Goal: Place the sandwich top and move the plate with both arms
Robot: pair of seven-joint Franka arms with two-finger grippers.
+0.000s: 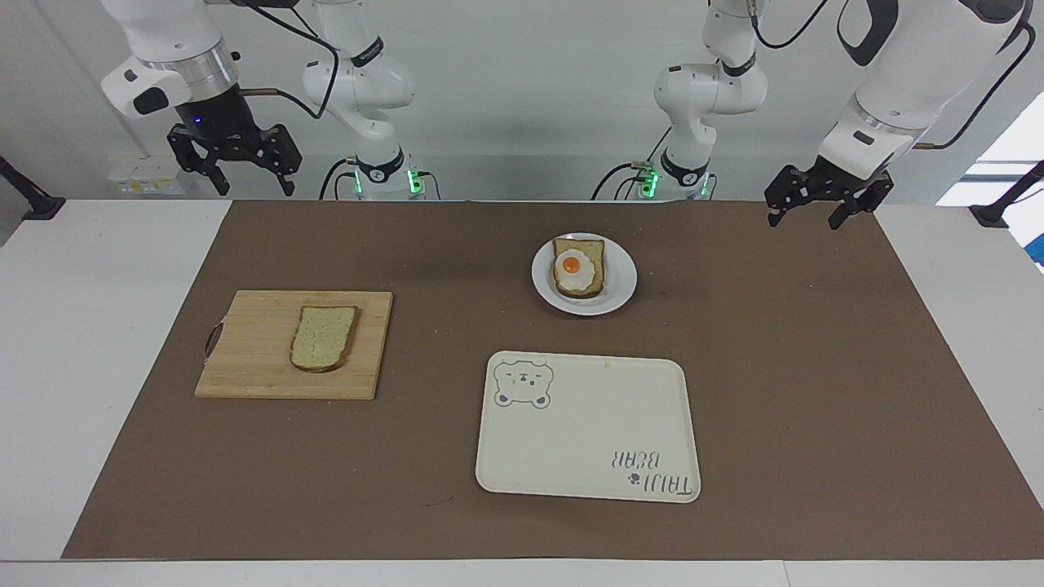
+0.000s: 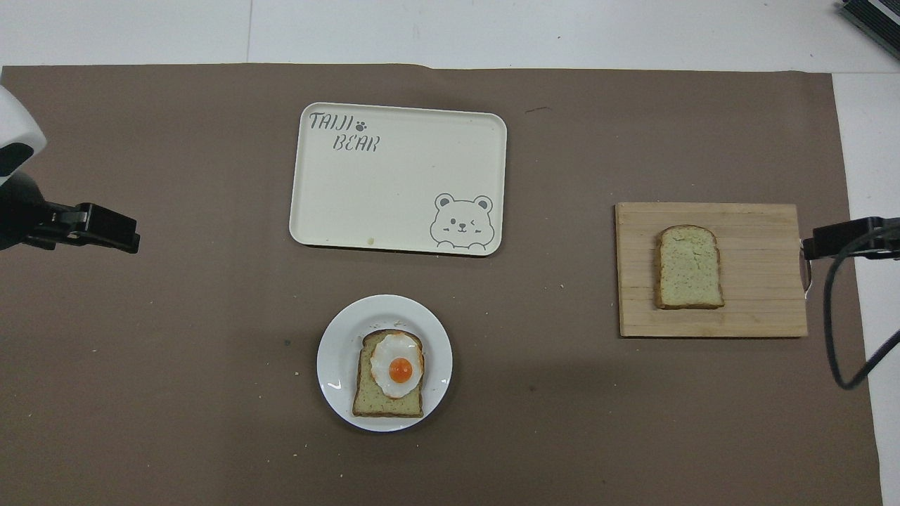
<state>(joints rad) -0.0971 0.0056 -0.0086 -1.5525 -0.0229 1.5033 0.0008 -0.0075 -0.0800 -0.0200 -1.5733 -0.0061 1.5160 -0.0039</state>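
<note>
Sandwich top (image 1: 324, 337) lies on the cutting board (image 1: 245, 350), frame left; plate (image 1: 621, 281) sits centre. Right gripper (image 1: 235, 163) and left gripper (image 1: 824, 200) hang apart-fingered, empty. A shallow pinch could crumple or drop the slice.

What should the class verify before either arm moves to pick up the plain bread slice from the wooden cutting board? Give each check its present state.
1. Plain tan bread slice lies flat on the wooden cutting board, uncovered: ok.
2. Right gripper open, holding nothing, raised at the board's end of the table: ok.
3. Left gripper open, holding nothing, waiting at its own end: ok.
4. Egg-topped bread slice sits on the round white plate: ok.
5. Cream rectangular bear-print tray has nothing on it: ok.
</note>
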